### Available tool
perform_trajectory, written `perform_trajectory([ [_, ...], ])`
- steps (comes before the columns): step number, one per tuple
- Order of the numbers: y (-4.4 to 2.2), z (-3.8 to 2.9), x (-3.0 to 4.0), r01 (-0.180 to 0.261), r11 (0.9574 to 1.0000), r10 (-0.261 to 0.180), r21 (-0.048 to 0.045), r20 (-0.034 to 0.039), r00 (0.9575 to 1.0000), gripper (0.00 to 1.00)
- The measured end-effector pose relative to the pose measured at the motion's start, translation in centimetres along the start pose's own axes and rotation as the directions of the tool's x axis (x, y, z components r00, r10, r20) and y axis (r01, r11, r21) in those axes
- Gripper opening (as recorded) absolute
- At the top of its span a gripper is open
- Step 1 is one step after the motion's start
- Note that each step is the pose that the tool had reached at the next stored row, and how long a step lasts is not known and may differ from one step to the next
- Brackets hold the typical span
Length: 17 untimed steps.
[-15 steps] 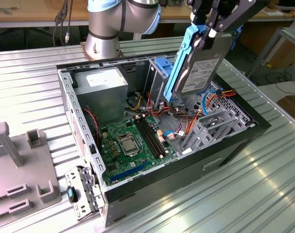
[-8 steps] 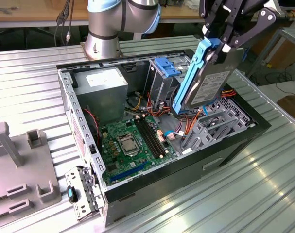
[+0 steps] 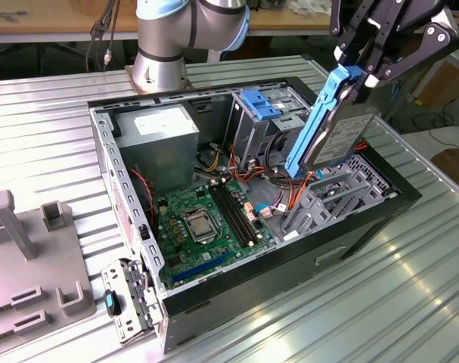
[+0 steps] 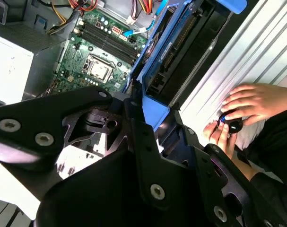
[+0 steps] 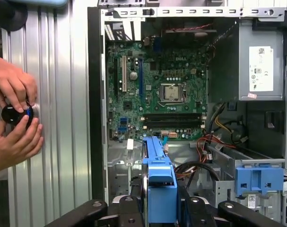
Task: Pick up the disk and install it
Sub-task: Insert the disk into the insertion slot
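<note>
The disk (image 3: 336, 134), a grey metal drive with bright blue rails, hangs tilted above the far right part of the open computer case (image 3: 289, 274). My gripper (image 3: 359, 76) is shut on its upper end. The lower end points down toward the grey drive bays (image 3: 331, 193), still above them. In the second wrist view the disk (image 4: 181, 52) runs away from the black fingers (image 4: 145, 137) that clamp it. In the first wrist view its blue rail (image 5: 160, 177) stands between the fingers, over the case interior.
Inside the case lie a green motherboard (image 3: 206, 227), a grey power-supply box (image 3: 157, 140), loose cables, and a fixed blue bracket (image 3: 261, 103) on the silver cage. A person's hands (image 5: 13, 118) hold a small black round object beside the case. Grey fixtures (image 3: 32, 265) sit at the exterior view's left.
</note>
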State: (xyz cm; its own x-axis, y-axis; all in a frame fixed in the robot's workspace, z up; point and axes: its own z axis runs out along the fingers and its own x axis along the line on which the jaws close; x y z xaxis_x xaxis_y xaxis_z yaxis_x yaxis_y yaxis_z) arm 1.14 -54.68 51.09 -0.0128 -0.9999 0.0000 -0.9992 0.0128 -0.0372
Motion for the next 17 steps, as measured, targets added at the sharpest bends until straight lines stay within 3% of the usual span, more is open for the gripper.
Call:
perform_trajectory([
  [4, -0.6, 0.16, 0.01, 0.0, 1.0, 0.0, 0.0, 0.0019, 1.0, 0.37],
  [5, -0.84, 0.26, 0.04, 0.0, 1.0, 0.0, 0.0, 0.0064, 1.0, 0.37],
  [7, -1.2, 0.53, 0.61, 0.0, 1.0, 0.0, -0.0002, 0.0113, 0.9999, 0.37],
  [8, -1.4, 0.76, 1.05, 0.0, 1.0, 0.0, -0.0002, 0.0118, 0.9999, 0.37],
  [12, -2.07, 1.21, 1.69, -0.001, 1.0, 0.001, -0.0001, 0.012, 0.9999, 0.37],
  [15, -3.22, 1.54, 1.72, 0.0, 1.0, 0.0, -0.0002, 0.0118, 0.9999, 0.37],
  [16, -3.89, 1.76, 1.72, 0.0, 1.0, 0.0, -0.0002, 0.0118, 0.9999, 0.37],
  [17, -3.99, 1.83, 1.72, 0.0, 1.0, 0.0, -0.0002, 0.0118, 0.9999, 0.37],
])
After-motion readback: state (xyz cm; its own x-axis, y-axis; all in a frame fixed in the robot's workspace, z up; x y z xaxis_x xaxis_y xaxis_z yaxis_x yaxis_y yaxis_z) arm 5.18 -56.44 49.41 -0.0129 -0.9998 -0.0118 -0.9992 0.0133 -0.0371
